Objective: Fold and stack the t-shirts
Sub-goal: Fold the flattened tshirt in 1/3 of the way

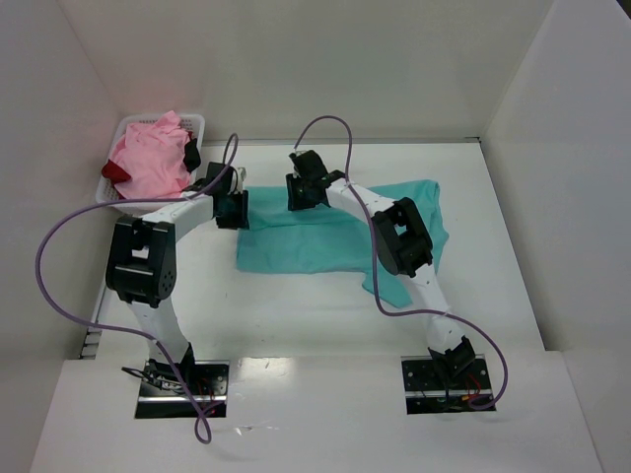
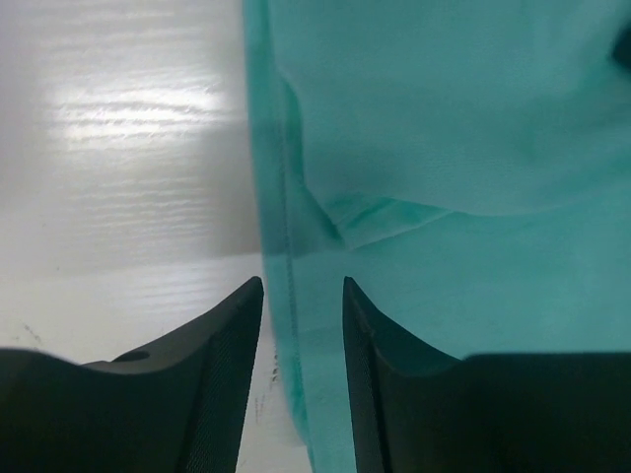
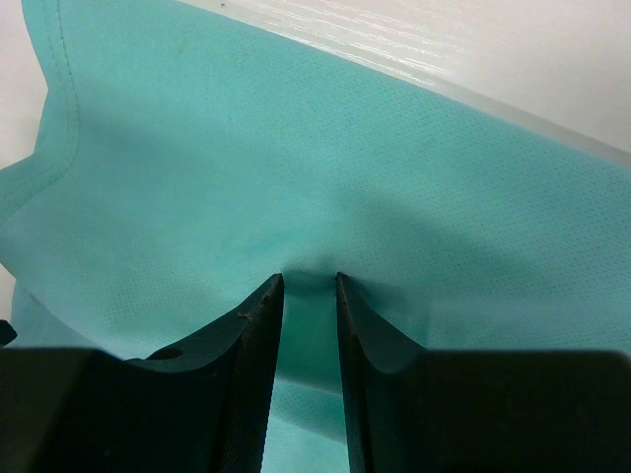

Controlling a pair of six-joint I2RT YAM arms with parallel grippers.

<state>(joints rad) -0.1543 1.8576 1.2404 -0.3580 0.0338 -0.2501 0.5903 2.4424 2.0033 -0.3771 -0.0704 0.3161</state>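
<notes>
The teal t-shirt (image 1: 315,244) lies spread across the middle of the table. My left gripper (image 1: 232,209) is at its left edge. In the left wrist view that gripper (image 2: 303,281) is open, and the hem of the teal t-shirt (image 2: 444,148) runs loose between its fingers. My right gripper (image 1: 304,189) is low over the shirt's far edge. In the right wrist view it (image 3: 309,276) stands a little open, its tips pressed into the teal t-shirt (image 3: 296,148), with a puckered ridge of cloth between them. A pink t-shirt (image 1: 150,158) and a dark red one (image 1: 115,170) are heaped in the basket.
The white lattice basket (image 1: 194,121) stands in the far left corner, just beyond my left gripper. White walls close in the table at the back and on both sides. Purple cables loop off both arms.
</notes>
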